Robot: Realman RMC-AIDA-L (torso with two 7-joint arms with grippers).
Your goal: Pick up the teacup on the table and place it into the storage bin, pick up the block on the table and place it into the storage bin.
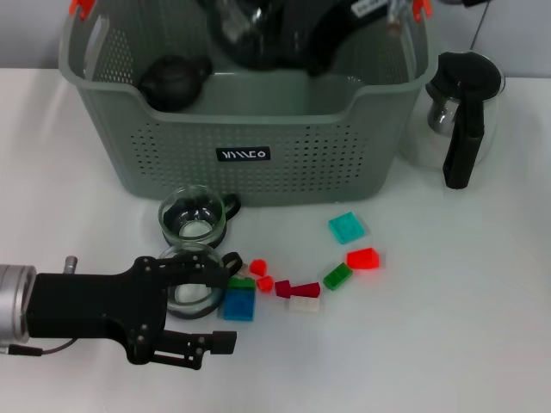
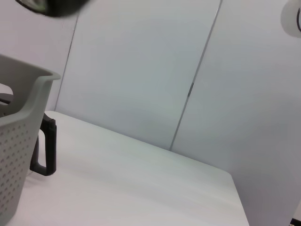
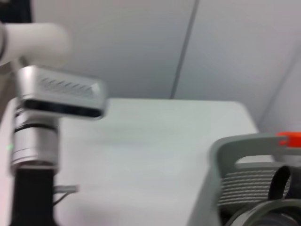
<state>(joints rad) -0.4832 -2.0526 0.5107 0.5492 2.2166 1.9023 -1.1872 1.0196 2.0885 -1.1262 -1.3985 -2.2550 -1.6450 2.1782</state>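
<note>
Holding still above the nearer teacup (image 1: pixel 191 284), the left tool (image 1: pixel 219 303) lies low over the tabletop (image 1: pixel 465 327), one finger passing across the cup's near side and the other stretched beside it; the fingers are open and have not closed on the glass. This teacup is a clear glass cup with a dark handle, standing upright just in front of a second teacup (image 1: pixel 195 215) of the same kind, which sits close to the front wall of the storage bin (image 1: pixel 258 155). The step in hand is judged to be the right arm's placing of a glass vessel, already lifted, into the bin.

Just beside the nearer cup lies a blue block (image 1: pixel 238 304), touching or almost touching a small green piece, and from there a loose arc of blocks runs rightward: small red pieces (image 1: pixel 262 275), a dark red block (image 1: pixel 304 290), a green block (image 1: pixel 337 276), a bright red block (image 1: pixel 363 258) and a teal block (image 1: pixel 346 227). The bin, grey-green and perforated, already holds a dark teapot (image 1: pixel 175 82) in its left corner. The right arm (image 1: pixel 344 26) reaches over the bin's rear edge; its tool is not discernible. A glass jug (image 1: pixel 456 112) with a black handle stands to the right of the bin.

The next move probably calls for the right tool to lower the glass vessel into the bin and let go.
</note>
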